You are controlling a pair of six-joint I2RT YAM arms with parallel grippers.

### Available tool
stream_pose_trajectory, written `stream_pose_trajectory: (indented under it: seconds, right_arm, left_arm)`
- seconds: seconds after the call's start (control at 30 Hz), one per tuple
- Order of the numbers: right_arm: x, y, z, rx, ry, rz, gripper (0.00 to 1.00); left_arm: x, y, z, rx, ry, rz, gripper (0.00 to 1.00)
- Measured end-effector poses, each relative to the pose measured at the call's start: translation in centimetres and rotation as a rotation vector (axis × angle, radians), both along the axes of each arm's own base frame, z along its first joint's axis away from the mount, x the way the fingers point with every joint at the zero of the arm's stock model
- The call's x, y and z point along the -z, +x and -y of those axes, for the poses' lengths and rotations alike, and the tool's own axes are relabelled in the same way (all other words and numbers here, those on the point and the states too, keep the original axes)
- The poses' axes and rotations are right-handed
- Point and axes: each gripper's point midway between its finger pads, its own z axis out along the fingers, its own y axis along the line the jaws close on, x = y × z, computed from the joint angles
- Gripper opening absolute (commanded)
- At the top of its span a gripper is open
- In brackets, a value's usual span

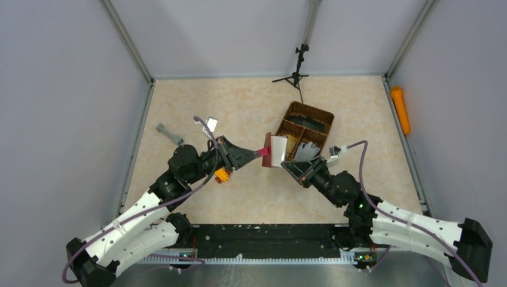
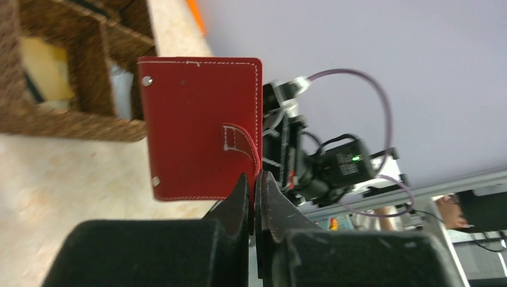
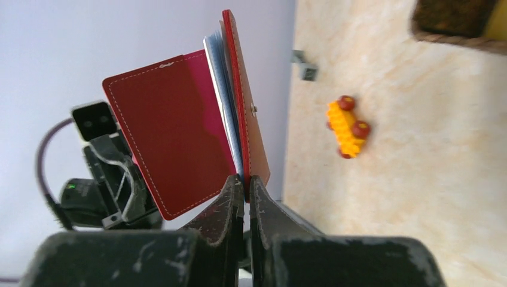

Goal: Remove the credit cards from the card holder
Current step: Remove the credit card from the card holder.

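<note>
Lt grey walls [image 1: 66,89], beige tbl [image 1: 239,107]

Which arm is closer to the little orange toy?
Left. The left gripper hangs close beside the orange toy; the right gripper is farther, beyond the card holder.

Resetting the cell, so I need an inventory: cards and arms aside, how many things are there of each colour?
Red: 1, folding card holder
Orange: 2, wheeled toy block, long cylinder
Grey: 1, small bone-shaped piece
Brown: 1, divided wicker basket
Black: 1, small tripod stand
Total: 6
</note>
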Motion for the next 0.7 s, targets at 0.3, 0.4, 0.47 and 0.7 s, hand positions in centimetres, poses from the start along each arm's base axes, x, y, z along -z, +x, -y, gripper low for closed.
stream_pose_trajectory:
  seconds: [0.3, 0.4, 0.47, 0.7]
  right_arm:
    - [9.3, 0.0, 1.4, -0.027, -0.571, -0.05, 0.0]
    - [13.0, -0.4, 2.2, -0.074, -0.756, -0.072, 0.0]
    - [14.8, -0.8, 2.8, -0.101, -0.844, -0.086, 0.0]
    - [16.5, -1.2, 2.7, -0.199, -1.007, -0.078, 0.11]
  left_arm:
    - [13.4, 1.5, -0.5, -0.029, 0.363, -0.12, 0.0]
    - [17.7, 1.6, -0.4, -0.002, 0.488, -0.184, 0.0]
    - [19.7, 1.5, -0.6, 0.012, 0.554, -0.211, 0.0]
    - [24.9, 0.7, -2.6, 0.035, 0.8, -0.273, 0.03]
